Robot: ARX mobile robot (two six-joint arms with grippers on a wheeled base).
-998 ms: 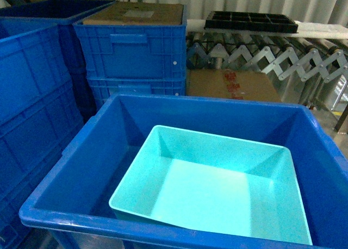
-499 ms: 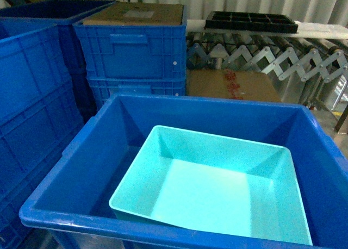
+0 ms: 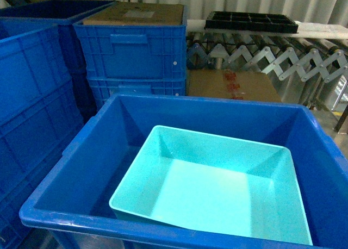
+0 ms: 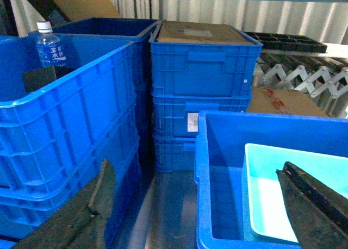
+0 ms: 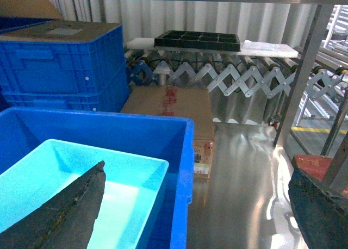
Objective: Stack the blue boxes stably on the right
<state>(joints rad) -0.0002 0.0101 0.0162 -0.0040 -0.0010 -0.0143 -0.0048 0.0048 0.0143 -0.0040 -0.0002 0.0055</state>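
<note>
On the far left a big crate (image 4: 60, 118) holds a water bottle (image 4: 50, 45), seen from the left wrist. Behind it stands a stack of crates (image 3: 133, 53), the top one covered with cardboard (image 3: 138, 12). The left gripper (image 4: 198, 205) shows only in its own wrist view: one dark finger (image 4: 92, 205) low beside the left crate, the other (image 4: 312, 203) over the tub, wide apart with nothing between them.

In the middle sits the large bin (image 3: 81, 151), and inside it lies the tub (image 3: 212, 186), open side up, pushed toward the bin's right and near walls. Its left edge sits higher than the bin floor, so it looks slightly tilted; whether it rests on another tub I cannot tell.

Beyond the bin a cardboard box (image 3: 234, 86) stands on the floor, under an extending roller conveyor (image 3: 272, 56) that carries a black tray (image 3: 251, 22).

The right gripper (image 5: 201, 205) also appears only from its own wrist: one finger (image 5: 65, 213) above the tub, the other (image 5: 321, 208) far right over the shiny floor (image 5: 239, 178), spread wide and empty
</note>
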